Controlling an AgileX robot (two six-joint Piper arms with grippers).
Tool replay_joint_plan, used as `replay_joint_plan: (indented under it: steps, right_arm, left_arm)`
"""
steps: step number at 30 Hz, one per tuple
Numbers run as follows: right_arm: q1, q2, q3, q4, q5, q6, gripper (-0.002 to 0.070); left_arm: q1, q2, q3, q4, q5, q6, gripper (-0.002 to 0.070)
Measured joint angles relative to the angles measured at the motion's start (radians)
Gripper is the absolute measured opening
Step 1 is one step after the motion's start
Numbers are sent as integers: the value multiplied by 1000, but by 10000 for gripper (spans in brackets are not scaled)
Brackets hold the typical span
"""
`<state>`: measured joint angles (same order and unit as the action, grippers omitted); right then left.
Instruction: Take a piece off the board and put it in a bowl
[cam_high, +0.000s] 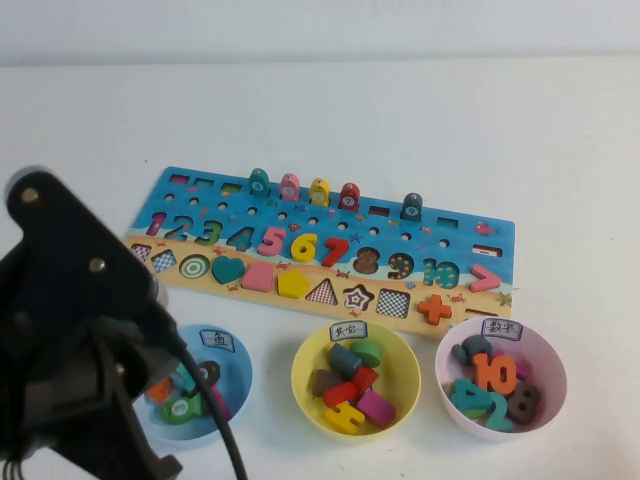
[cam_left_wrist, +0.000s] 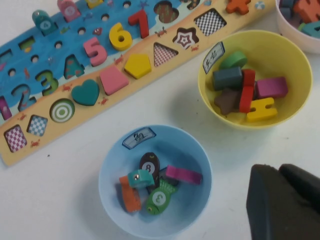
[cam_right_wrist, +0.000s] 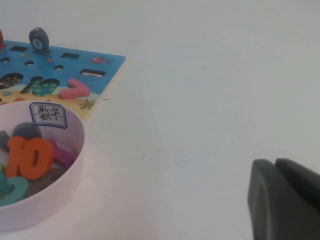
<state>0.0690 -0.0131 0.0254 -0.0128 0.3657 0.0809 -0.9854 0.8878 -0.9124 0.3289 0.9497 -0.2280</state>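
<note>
The teal "4" (cam_high: 240, 238) slot on the board (cam_high: 200, 190) is empty, between the green "3" and the pink "5"; it also shows in the left wrist view (cam_left_wrist: 73, 66). The pale pink bowl (cam_high: 553, 352) stands at the front right, holding an orange "10" and other numerals; its rim shows in the right wrist view (cam_right_wrist: 75, 150). My left gripper (cam_left_wrist: 279, 168) is shut and empty, above the light blue bowl. My right gripper (cam_right_wrist: 275, 161) is shut and empty over bare table right of the pink bowl, outside the high view.
The light blue bowl (cam_high: 238, 352) with fish pieces and the yellow bowl (cam_high: 305, 375) with shape pieces stand in front of the board. My left arm (cam_high: 80, 330) fills the front left of the high view. Several pegs (cam_high: 289, 186) stand upright along the board's far edge.
</note>
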Motion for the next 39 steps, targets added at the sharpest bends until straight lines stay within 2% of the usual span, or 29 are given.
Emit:
replay_joint_plan:
  steps: [4,8,11,14,20,26,32,35,39]
  right_arm:
    - [0,0,0,0,0,0,-17]
    - [0,0,0,0,0,0,-17]
    - [0,0,0,0,0,0,-17]
    - [0,0,0,0,0,0,-17]
    - [0,0,0,0,0,0,-17]
    - [0,0,0,0,0,0,-17]
    - [0,0,0,0,0,0,-17]
    - [0,0,0,0,0,0,-17]
    - [0,0,0,0,0,0,-17]
  left_arm:
    - [0,-8,13,5,20,-7,-1]
    - [4,-47,84,41,-41,-11,-1]
    - [68,-101,175,42,-127,-33,-1]
    - [193,-165,290,26,-270,-51,-2]
    - [494,-330,587,10,-722,-52,-2]
    - [720,-512,821,-24,-983,-52,-2]
    - [905,-710,936,-84,-990,-52,-2]
    - [944,-788,937,-87,-937,-48,-2]
    - [947,-877,937,-129,-783,-44,-2]
